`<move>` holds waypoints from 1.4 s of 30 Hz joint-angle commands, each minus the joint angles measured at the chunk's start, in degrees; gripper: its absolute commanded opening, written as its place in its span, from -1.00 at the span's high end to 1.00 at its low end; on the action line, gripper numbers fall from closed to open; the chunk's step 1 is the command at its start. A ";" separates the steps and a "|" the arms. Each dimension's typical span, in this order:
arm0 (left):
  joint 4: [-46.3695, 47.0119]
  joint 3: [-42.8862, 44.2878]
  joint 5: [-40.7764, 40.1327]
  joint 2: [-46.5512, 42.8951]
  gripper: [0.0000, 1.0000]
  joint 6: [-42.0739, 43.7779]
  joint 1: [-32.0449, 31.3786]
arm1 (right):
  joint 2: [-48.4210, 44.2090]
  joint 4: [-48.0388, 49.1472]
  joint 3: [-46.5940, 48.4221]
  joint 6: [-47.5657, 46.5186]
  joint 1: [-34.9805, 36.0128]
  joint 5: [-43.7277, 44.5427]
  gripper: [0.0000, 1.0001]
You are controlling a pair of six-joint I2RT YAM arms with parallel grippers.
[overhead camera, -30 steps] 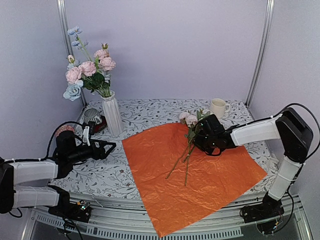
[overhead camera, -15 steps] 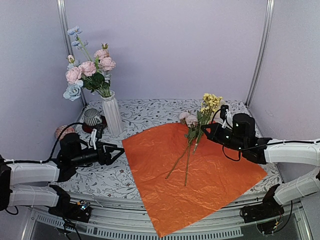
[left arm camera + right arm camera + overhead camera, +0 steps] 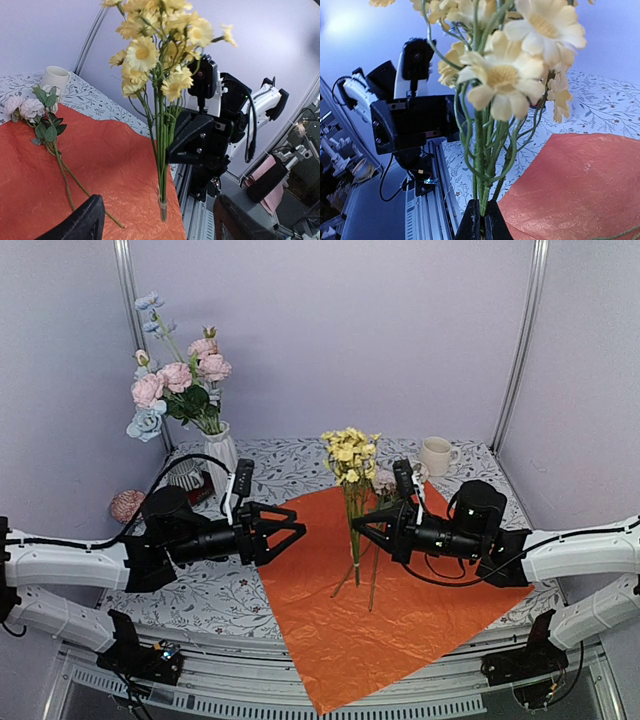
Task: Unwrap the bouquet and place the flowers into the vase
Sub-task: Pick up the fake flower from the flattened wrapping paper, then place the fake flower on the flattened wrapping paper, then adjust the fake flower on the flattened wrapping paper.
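Observation:
My right gripper (image 3: 357, 528) (image 3: 482, 222) is shut on the stems of a bunch of small yellow flowers (image 3: 350, 452) (image 3: 520, 75), holding it upright over the opened orange paper (image 3: 400, 590) of the bouquet. My left gripper (image 3: 291, 537) (image 3: 157, 222) faces it from the left, open, with the stems' lower end (image 3: 163, 200) a little beyond its spread fingers and touching neither. Two pink flowers (image 3: 378, 480) (image 3: 30, 107) lie on the paper with their stems. The white ribbed vase (image 3: 222, 455) stands at the back left, partly hidden by my left arm, holding pink and blue flowers (image 3: 180, 380).
A cream mug (image 3: 435, 453) (image 3: 55, 77) stands at the back right. A striped cup on a red saucer (image 3: 185, 477) sits beside the vase, and a pinkish round thing (image 3: 127, 505) lies at the left edge. The paper's near corner hangs over the table's front edge.
My right gripper has swung left and turned the yellow bunch upright over the paper. My left arm has reached right until its open fingers are a little short of the stems, and its jaws have narrowed slightly.

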 commanded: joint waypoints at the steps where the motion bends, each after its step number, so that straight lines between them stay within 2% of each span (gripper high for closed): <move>1: 2.77 3.53 -1.31 4.49 -0.47 -0.47 -2.87 | 2.01 2.24 4.34 -5.24 3.51 -3.88 0.96; 4: 4.38 5.39 -0.40 7.04 -0.33 -0.32 -3.87 | 2.79 2.09 5.32 -6.04 4.37 -4.06 0.95; 6: 4.47 6.39 -0.49 8.30 -0.32 -0.15 -4.08 | 2.64 1.78 5.17 -5.72 4.51 -1.12 0.95; 8: 3.42 6.51 -1.82 8.36 -0.33 -0.04 -4.07 | 1.64 -1.18 5.12 -4.53 4.51 7.59 0.95; 12: -2.88 7.00 -7.94 8.89 -0.40 0.91 -3.97 | -1.54 -10.40 3.89 0.43 4.28 30.50 0.93; 14: -9.43 9.15 -10.21 10.87 -0.41 2.68 -3.79 | -2.88 -15.53 2.44 4.48 2.44 41.38 0.60; 15: -12.60 10.27 -11.86 12.04 -0.42 3.43 -3.82 | -3.11 -18.68 1.84 6.90 0.08 42.23 0.52; 17: -16.78 11.80 -12.94 13.90 -0.45 4.34 -3.66 | -1.94 -26.48 1.31 14.48 -7.21 37.01 0.57; 19: -18.55 12.61 -12.81 15.85 -0.46 4.75 -3.71 | 0.97 -33.58 1.55 22.75 -14.23 31.69 0.73; 22: -23.12 16.07 -11.45 19.98 -0.47 5.03 -3.69 | 5.31 -38.72 2.37 26.60 -18.92 28.16 0.84; 25: -30.03 22.03 -9.60 26.31 -0.45 5.37 -3.78 | 6.83 -38.88 2.14 28.10 -19.22 27.36 0.82; 32: -34.63 27.41 -8.09 33.98 -0.40 5.59 -3.77 | 8.51 -28.63 0.96 23.76 -19.21 14.65 0.36; 38: -38.37 32.60 -5.24 41.25 -0.15 6.03 -3.74 | 11.54 -27.34 1.48 24.17 -19.19 11.70 0.32; 42: -41.23 35.52 -5.69 44.45 -0.09 6.18 -3.67 | 11.15 -25.51 0.36 24.66 -19.21 10.84 0.32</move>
